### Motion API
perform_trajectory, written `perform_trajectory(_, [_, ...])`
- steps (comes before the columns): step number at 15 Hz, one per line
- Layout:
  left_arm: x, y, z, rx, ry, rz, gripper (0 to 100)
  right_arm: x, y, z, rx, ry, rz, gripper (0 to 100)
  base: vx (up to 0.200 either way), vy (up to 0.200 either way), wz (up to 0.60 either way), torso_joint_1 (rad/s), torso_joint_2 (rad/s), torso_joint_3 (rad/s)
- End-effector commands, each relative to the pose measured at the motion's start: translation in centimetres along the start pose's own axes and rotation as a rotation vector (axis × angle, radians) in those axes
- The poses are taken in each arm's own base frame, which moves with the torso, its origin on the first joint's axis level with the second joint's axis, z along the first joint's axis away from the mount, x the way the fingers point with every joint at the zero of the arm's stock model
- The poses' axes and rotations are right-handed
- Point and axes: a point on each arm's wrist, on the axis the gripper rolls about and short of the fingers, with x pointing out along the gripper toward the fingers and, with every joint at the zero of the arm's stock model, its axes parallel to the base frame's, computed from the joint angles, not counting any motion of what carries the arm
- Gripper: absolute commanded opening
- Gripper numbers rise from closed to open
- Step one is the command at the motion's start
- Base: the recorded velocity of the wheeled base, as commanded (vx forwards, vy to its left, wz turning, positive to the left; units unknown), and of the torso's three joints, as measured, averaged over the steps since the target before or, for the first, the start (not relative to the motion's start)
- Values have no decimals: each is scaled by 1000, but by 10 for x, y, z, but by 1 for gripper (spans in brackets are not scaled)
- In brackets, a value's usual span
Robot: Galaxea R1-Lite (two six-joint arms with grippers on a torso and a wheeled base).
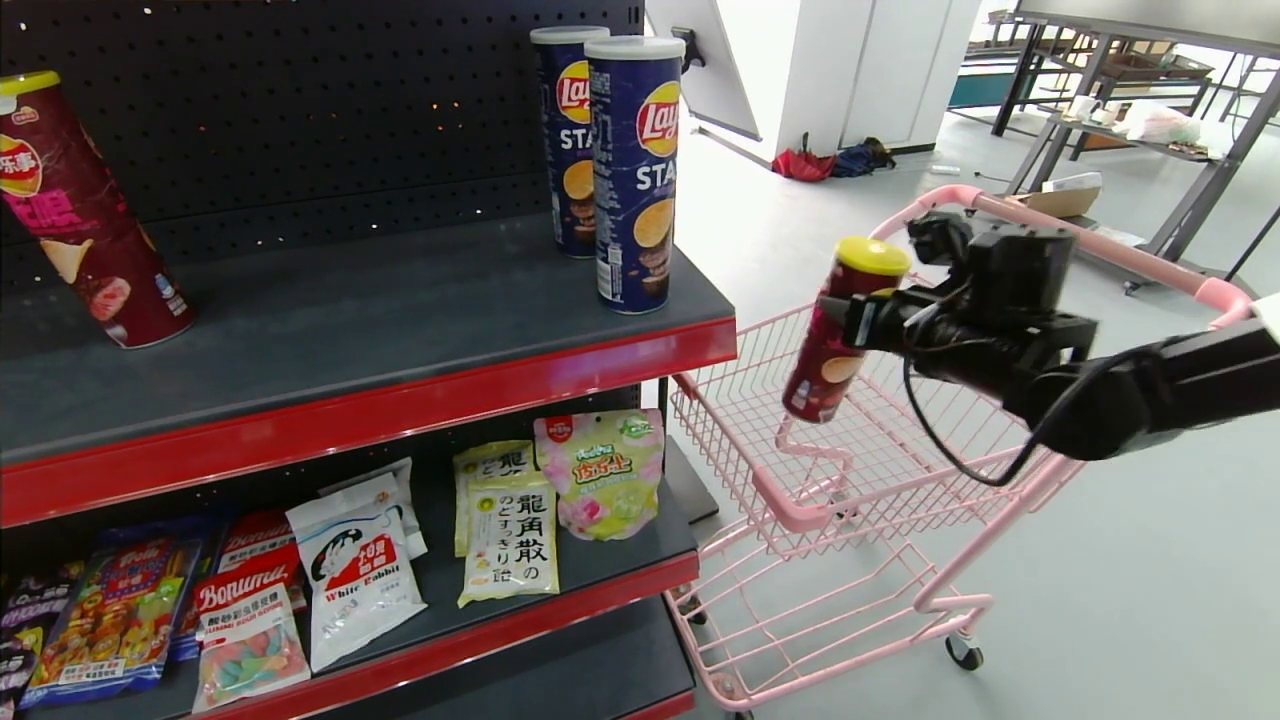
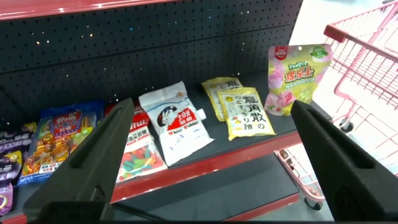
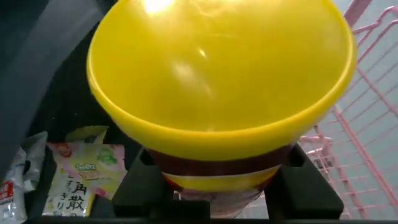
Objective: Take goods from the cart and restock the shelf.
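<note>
The right tool [image 1: 862, 318] is clamped on the upper part of a maroon can [image 1: 822, 372], which hangs tilted over the cart [image 1: 790, 505], just off the shelf [image 1: 400, 310] end. Two blue cans [image 1: 630, 170] and a second maroon can [image 1: 90, 220] stand on the top board. The left tool [image 2: 212, 109] is spread wide and empty, facing snack bags [image 2: 177, 121] on the lower board.

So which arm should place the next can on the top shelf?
Right. The right gripper holds the yellow-lidded can over the cart, beside the top shelf; the left gripper hangs open, empty, down by the snack bags.
</note>
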Motion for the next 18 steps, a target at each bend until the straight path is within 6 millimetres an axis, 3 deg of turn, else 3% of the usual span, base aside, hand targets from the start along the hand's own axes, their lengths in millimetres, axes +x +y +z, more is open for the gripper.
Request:
perform_trajectory(1, [0,0,0,0,3,-2,100,-135,11,75,-52,-56,-133,0,0,0,0,0,0,0])
perform_trajectory(2, [0,0,0,0,3,-2,100,-178,9,67,-90,9,-239,0,0,0,0,0,0,0])
perform_trajectory(3, [0,0,0,0,3,-3,100,-213,11,54,-87,35,-204,0,0,0,0,0,0,0])
perform_trajectory(4, [0,0,0,0,1,-6,100,-236,8,36,-76,49,-179,0,0,0,0,0,0,0])
perform_trajectory(8, [0,0,0,2,2,-9,100,-308,3,6,-158,-16,-214,0,0,0,0,0,0,0])
perform_trajectory(12, [0,0,0,0,2,-9,100,-330,-1,-8,-172,17,-274,0,0,0,0,0,0,0])
perform_trajectory(18, [0,0,0,2,1,-9,100,-335,-2,-18,-183,31,-286,0,0,0,0,65,-203,-131])
